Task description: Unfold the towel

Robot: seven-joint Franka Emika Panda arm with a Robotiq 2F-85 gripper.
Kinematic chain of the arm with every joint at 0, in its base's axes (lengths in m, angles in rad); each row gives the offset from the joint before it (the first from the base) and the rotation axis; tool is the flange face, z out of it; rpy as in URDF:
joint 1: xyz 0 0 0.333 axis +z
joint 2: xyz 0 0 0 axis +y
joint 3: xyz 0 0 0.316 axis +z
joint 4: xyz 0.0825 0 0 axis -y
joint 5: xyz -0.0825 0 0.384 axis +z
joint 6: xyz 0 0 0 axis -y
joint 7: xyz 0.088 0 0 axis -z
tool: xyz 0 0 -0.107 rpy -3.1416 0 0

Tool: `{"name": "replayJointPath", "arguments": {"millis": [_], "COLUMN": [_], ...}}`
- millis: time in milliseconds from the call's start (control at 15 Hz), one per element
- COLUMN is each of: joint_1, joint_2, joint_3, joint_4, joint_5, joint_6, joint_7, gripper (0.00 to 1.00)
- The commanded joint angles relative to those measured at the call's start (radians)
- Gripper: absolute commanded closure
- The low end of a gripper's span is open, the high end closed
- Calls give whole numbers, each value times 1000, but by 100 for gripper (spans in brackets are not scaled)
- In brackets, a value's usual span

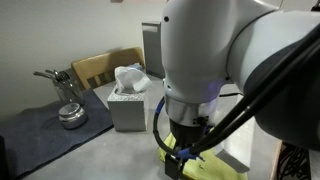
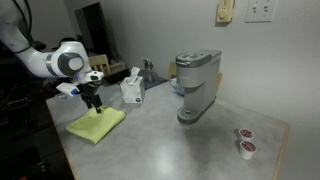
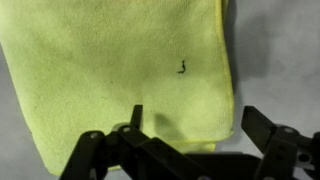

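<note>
A yellow-green towel (image 3: 120, 70) lies folded on the grey table. It also shows in both exterior views (image 2: 97, 125) (image 1: 205, 165). My gripper (image 3: 190, 125) hangs open just above the towel's corner, one finger over the cloth and the other over bare table. It holds nothing. In an exterior view the gripper (image 2: 93, 103) is over the towel's edge. In the exterior view the arm hides most of the towel.
A tissue box (image 2: 132, 88) stands behind the towel, also seen in an exterior view (image 1: 128, 100). A coffee machine (image 2: 195, 85) stands mid-table. Two small cups (image 2: 245, 140) sit at the far right. A metal pot (image 1: 70, 115) rests on a dark mat.
</note>
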Motion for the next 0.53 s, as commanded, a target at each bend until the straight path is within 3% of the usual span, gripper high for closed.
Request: {"name": "replayJointPath", "arguments": {"millis": [0, 467], "joint_1": [36, 61], "joint_2": [49, 79], "joint_3": [-26, -39], "joint_4": [56, 84], "joint_5": [-16, -10], "joint_6": [-34, -49], "joint_7": [14, 11], "gripper": [0, 0]}}
